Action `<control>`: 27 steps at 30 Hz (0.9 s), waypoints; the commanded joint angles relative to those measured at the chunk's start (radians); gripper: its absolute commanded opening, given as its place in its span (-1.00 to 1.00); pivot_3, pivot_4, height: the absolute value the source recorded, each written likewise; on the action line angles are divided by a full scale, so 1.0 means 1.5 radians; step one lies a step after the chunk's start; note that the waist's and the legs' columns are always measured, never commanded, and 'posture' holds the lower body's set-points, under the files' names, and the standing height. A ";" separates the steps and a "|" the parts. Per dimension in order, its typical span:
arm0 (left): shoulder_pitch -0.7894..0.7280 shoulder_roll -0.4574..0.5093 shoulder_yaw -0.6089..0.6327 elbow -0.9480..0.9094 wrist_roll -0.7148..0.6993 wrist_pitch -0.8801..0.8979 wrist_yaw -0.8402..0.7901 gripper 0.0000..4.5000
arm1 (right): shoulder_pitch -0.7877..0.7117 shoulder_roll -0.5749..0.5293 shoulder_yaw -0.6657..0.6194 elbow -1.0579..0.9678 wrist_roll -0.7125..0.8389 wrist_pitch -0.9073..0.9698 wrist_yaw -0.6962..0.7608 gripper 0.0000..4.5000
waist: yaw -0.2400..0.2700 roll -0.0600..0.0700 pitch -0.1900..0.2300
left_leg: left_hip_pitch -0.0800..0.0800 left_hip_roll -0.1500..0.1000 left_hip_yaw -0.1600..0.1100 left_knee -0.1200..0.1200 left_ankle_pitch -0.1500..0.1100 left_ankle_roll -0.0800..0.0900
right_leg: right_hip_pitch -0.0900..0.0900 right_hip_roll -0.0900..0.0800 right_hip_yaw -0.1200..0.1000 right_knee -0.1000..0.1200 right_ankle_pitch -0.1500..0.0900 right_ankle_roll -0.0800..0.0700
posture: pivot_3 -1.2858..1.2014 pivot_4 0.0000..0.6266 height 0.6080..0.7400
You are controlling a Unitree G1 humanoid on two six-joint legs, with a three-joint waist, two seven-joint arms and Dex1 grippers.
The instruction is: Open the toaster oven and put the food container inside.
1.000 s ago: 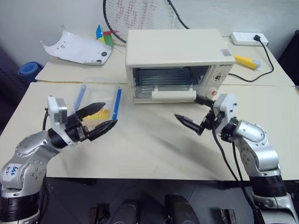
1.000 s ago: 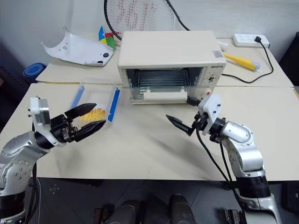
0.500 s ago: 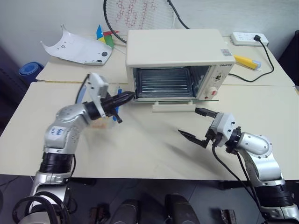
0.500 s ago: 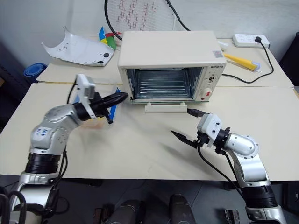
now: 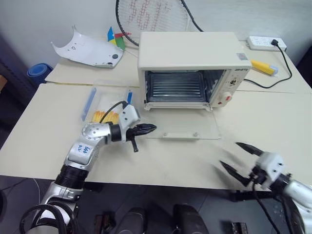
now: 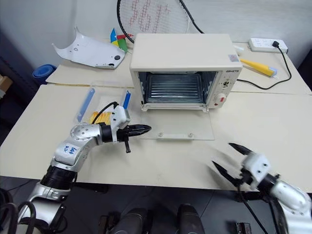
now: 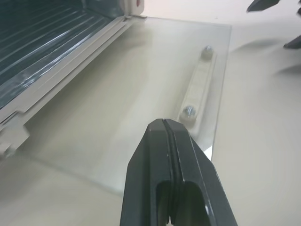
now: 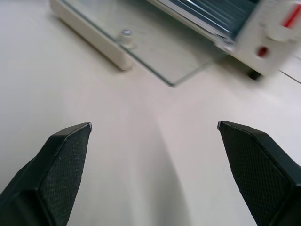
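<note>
Two tables: a front table (image 5: 273,126) carries the toaster oven and food container; a second table (image 5: 73,73) butts against its far edge, below a pale wall.
Back table: a white curved shell (image 5: 87,50), coloured paper bits (image 5: 116,38), a racket (image 5: 151,14), a power strip (image 5: 265,43) and a yellow object (image 5: 263,66).
Toaster oven (image 5: 192,53): stands at the front table's far edge, glass door (image 5: 183,127) dropped flat, wire rack (image 5: 176,87) showing.
Food container (image 5: 108,105): on the table just left of the oven, behind the left arm.
Left gripper (image 5: 145,128): jaws clenched on nothing, tip at the door's left edge.
Right gripper (image 5: 240,160): jaws spread wide, empty, near the table's front edge, well apart from the door.
Open room: bare tabletop between door and front edge.
</note>
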 commanded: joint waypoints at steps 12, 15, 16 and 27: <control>0.158 -0.008 0.137 -0.180 -0.090 0.002 0.037 -0.47 | -0.135 0.014 0.036 -0.109 0.171 0.093 0.016 1.00 | -0.013 0.000 0.000 | 0.002 0.001 0.000 -0.002 0.000 0.000 | 0.000 0.000 0.000 0.000 0.000 0.000 | 0.03 -0.52 1.00; 0.285 0.027 0.252 -0.288 -0.170 0.053 0.043 -0.06 | -0.190 0.033 0.072 -0.079 0.139 0.055 0.027 1.00 | -0.015 0.000 0.000 | 0.001 0.001 0.000 -0.002 0.000 0.000 | 0.000 0.000 0.000 0.000 0.000 0.000 | 0.03 -0.52 1.00; 0.315 0.035 0.276 -0.309 -0.182 0.063 0.050 0.07 | -0.201 0.037 0.078 -0.072 0.134 0.047 0.029 1.00 | -0.015 0.000 0.000 | 0.002 0.001 0.000 -0.003 0.000 -0.001 | 0.000 0.000 0.000 0.000 0.000 0.000 | 0.03 -0.52 1.00; 0.632 -0.071 0.575 -0.391 -0.307 0.124 0.235 0.98 | -0.294 0.061 0.131 0.002 0.103 -0.012 0.064 1.00 | 0.008 -0.001 0.000 | 0.003 0.001 -0.001 -0.003 0.000 0.001 | 0.003 0.000 0.000 -0.004 0.000 0.000 | 0.03 -0.52 1.00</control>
